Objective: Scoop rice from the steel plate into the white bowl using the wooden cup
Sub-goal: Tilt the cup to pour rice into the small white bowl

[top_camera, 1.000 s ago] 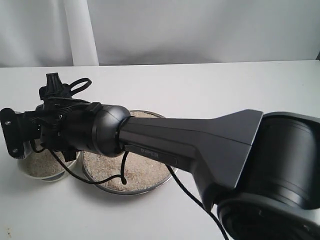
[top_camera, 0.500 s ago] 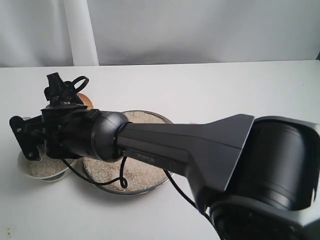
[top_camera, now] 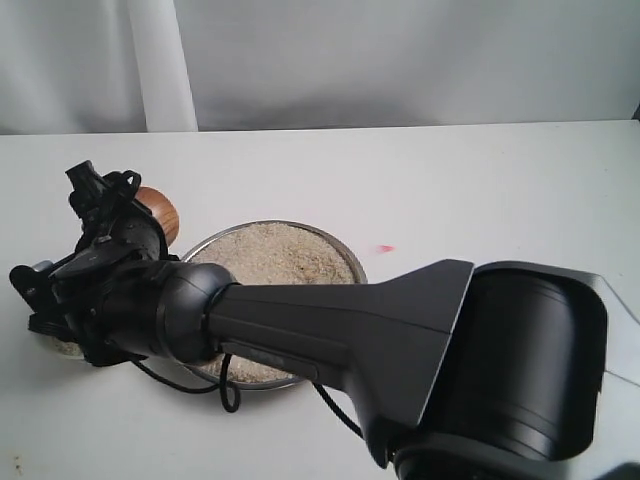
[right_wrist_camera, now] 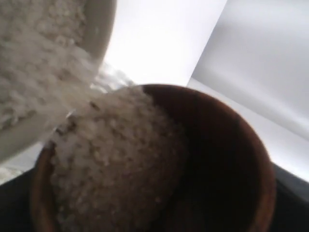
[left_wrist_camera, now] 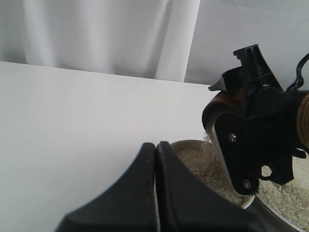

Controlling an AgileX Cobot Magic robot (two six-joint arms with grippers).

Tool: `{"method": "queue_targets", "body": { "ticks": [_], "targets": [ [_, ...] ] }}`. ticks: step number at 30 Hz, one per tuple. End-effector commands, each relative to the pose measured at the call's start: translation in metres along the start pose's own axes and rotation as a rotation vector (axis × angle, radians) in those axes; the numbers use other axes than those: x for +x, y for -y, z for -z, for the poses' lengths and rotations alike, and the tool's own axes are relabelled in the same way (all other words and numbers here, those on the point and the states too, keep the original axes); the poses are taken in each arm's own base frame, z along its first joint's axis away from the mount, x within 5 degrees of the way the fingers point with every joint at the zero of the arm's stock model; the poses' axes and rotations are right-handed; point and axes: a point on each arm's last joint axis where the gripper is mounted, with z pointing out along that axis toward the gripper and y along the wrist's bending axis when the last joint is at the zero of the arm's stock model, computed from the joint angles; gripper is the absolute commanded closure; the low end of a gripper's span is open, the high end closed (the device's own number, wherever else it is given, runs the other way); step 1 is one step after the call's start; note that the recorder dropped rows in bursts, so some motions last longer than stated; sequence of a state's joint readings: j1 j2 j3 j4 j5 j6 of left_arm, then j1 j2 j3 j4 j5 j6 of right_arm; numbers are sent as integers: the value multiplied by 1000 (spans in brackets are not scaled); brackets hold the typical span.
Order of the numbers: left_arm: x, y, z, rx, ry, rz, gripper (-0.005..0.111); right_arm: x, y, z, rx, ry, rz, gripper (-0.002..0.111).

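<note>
Pouring rice [right_wrist_camera: 111, 159] into white bowl [right_wrist_camera: 101, 34] | your right hand [left_wrist_camera: 234, 82] grips wooden cup [right_wrist_camera: 227, 159] | tip too fast, grains could hit surface [top_camera: 450, 200].

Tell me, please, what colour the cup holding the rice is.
The wooden cup is reddish-brown, darker inside; the right wrist view shows it best.

The tilted wooden cup [right_wrist_camera: 227, 159] spills rice [right_wrist_camera: 116, 159] over its lip into the white bowl [right_wrist_camera: 100, 29], which holds more grains.

Ext cam high, behind right arm [top_camera: 330, 330]; wrist cams close, share white bowl [left_wrist_camera: 186, 142].
</note>
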State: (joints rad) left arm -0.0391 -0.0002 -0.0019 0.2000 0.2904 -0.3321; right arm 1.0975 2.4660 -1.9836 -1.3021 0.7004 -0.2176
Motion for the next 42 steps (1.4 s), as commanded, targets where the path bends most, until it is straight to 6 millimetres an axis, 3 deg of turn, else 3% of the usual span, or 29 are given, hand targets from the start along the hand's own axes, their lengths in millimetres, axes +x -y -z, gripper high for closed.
{"method": "queue_targets", "body": {
  "ticks": [1, 24, 42],
  "targets": [
    [0, 0, 0, 3, 3, 5, 107, 5, 8, 2, 37, -41, 16, 108],
    [0, 0, 0, 3, 3, 5, 107, -24, 13, 25, 141, -9, 151, 108],
    [0, 0, 0, 3, 3, 5, 107, -24, 10, 21, 159, -46, 226, 108]
  ]
}}
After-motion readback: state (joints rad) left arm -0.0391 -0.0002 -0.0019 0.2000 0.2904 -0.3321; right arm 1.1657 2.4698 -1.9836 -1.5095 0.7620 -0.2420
